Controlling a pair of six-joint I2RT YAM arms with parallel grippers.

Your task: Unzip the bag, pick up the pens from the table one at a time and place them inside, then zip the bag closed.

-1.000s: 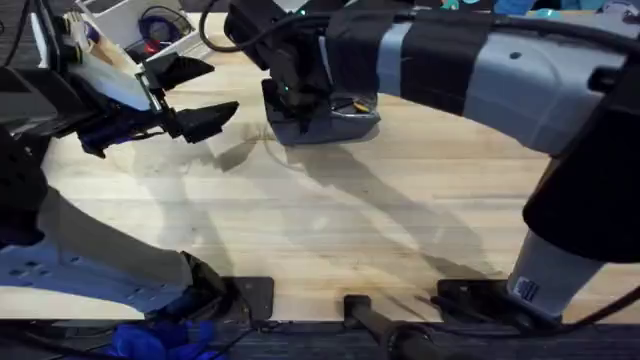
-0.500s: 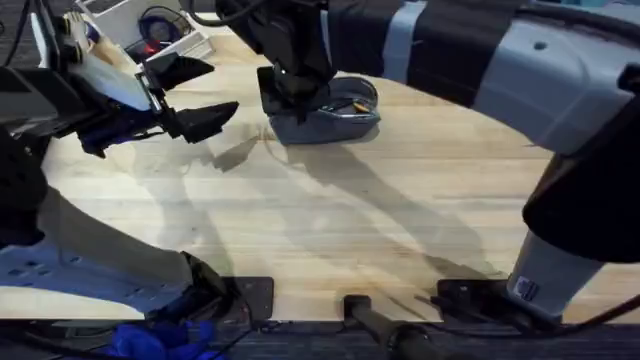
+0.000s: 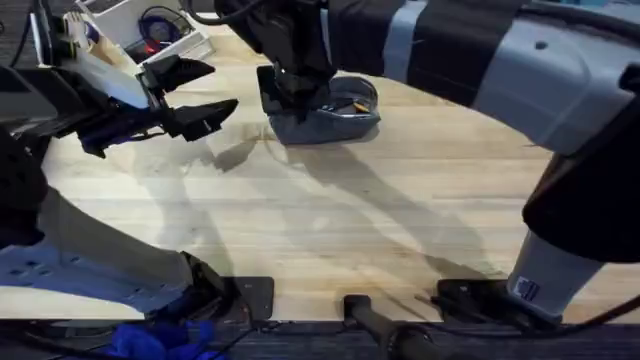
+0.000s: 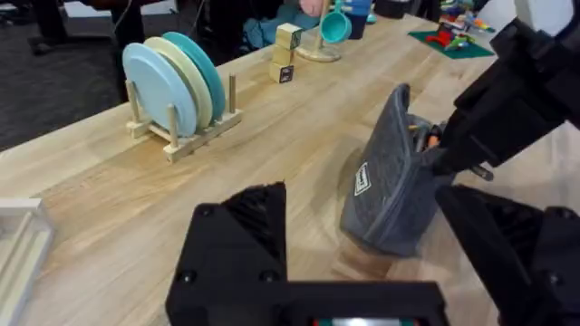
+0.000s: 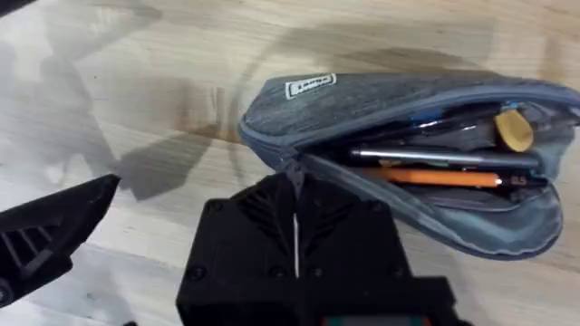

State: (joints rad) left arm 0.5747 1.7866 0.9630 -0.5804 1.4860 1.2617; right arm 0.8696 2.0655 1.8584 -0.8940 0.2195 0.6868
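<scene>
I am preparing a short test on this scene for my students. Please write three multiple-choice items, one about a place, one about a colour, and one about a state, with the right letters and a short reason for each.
1. Where is the orange pen?
A. on the bare table
B. inside the bag
C. in the plate rack

2. What colour are the plates in the wooden rack?
A. light blue, cream and teal
B. red and black
C. all white

3. How is the bag now?
A. zipped fully shut
C. folded flat in half
B. open along its zip, contents showing

Answers:
1 B: the right wrist view shows the orange pen lying in the open bag beside a grey pen.
2 A: the left wrist view shows these three colours standing on edge.
3 B: the opening gapes, and the right gripper sits shut at the zip end.
</scene>
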